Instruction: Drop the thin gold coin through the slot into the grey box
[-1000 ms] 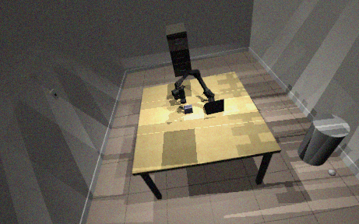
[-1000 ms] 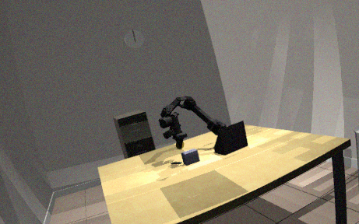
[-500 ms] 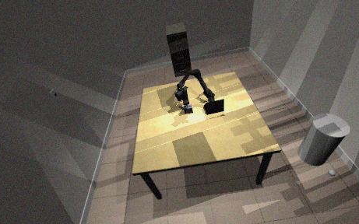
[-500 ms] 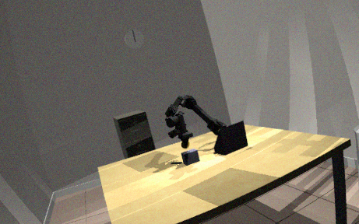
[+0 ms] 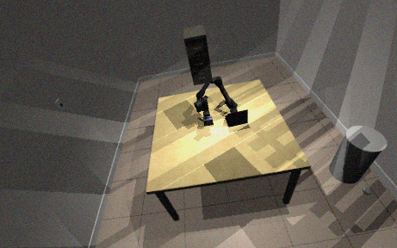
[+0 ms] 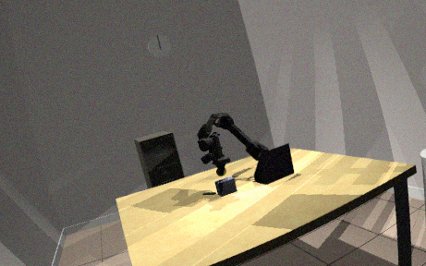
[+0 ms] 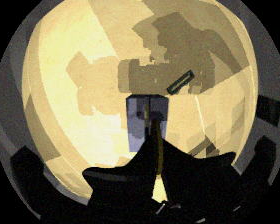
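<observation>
We see the arm reaching out from its dark base [image 6: 274, 163] on the table [image 6: 299, 203], elbow raised and wrist turned downward. The end effector [image 6: 220, 172] hangs above the grey box [image 6: 225, 186], which rests on the table near the base; in the exterior view a gap separates the two. The end effector is closed to a narrow opening on the gold coin [image 7: 160, 189], which appears edge-on in the wrist view as a thin bright sliver between the dark fingers. In that same view the box [image 7: 145, 123] lies directly beyond the coin's edge, its lid seen from above; we cannot make out the slot clearly. A small dark bar, seemingly the holder [image 7: 180, 82], lies on the table past the box, close beside it. In the top view the end effector [image 5: 206, 118] and box overlap. A dark cabinet [image 6: 159, 158] stands behind the table, and a grey bin [image 5: 358, 152] stands on the floor by the wall.
</observation>
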